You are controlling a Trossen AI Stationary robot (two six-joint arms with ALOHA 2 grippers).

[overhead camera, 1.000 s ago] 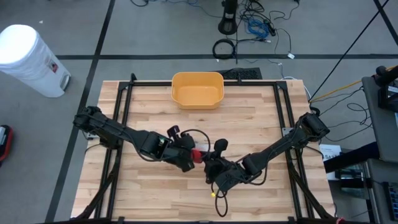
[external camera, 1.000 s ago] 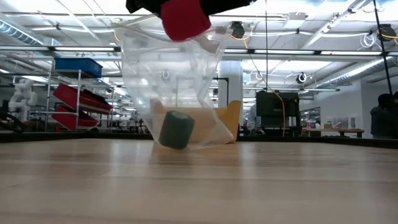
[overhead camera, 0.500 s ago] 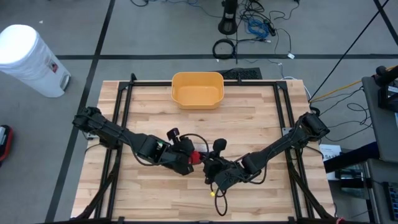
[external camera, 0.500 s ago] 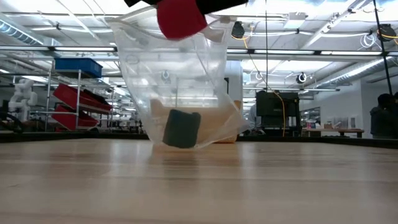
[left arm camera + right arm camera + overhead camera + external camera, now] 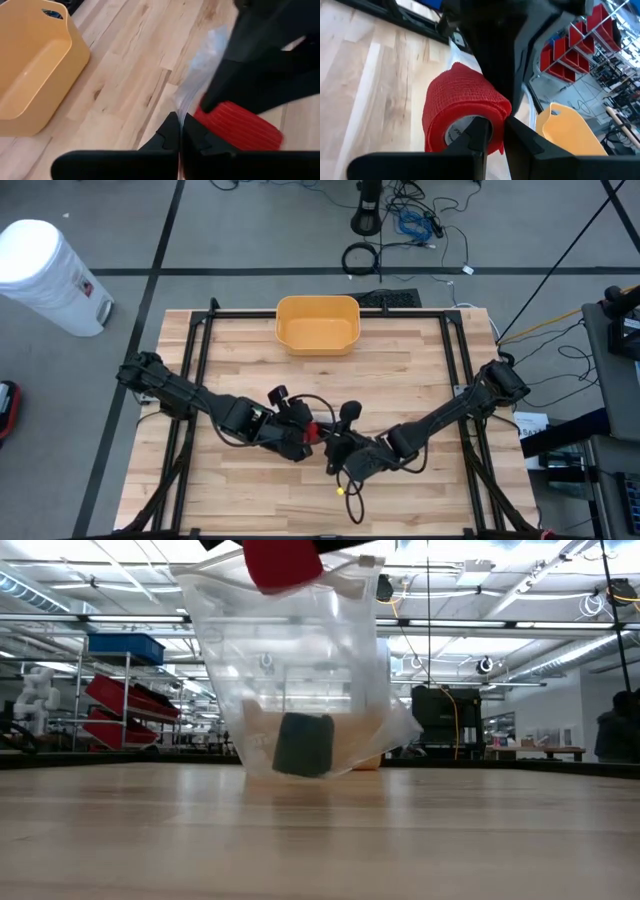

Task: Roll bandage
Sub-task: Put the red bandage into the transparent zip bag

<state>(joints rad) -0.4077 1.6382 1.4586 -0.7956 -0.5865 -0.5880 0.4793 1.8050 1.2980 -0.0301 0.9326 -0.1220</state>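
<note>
A clear plastic bag point(image 5: 290, 670) stands open-mouthed with its bottom on the table. A dark grey-green roll point(image 5: 303, 744) lies inside it at the bottom. A red bandage roll point(image 5: 280, 562) is at the bag's mouth; it also shows in the high view point(image 5: 314, 428) and the right wrist view point(image 5: 460, 107). My left gripper point(image 5: 298, 438) is shut on the bag's rim. My right gripper point(image 5: 332, 444) is shut on the red roll, just right of the left one, at the table's middle. My left gripper pinches the bag's upper edge point(image 5: 184, 102) between its two fingers. The bag hangs below the fingers, and its bottom point(image 5: 300, 772) rests on the table. My right gripper holds the red roll by its wall point(image 5: 495, 112) at the open end. One finger point(image 5: 479, 132) is at the white core and the other point(image 5: 522, 137) is outside. The roll is lifted clear, at the bag's mouth.
A yellow bin point(image 5: 317, 323) stands at the table's far edge, middle. Black frame rails point(image 5: 200, 330) run along the table's left and right sides. Bare wood lies in front of the bag, toward the near edge point(image 5: 320, 840).
The bag's mouth has spread wider and its lower part has shifted. The dark roll inside has turned and slid along the bag's bottom. The red roll has gone up a little at the bag's mouth.
</note>
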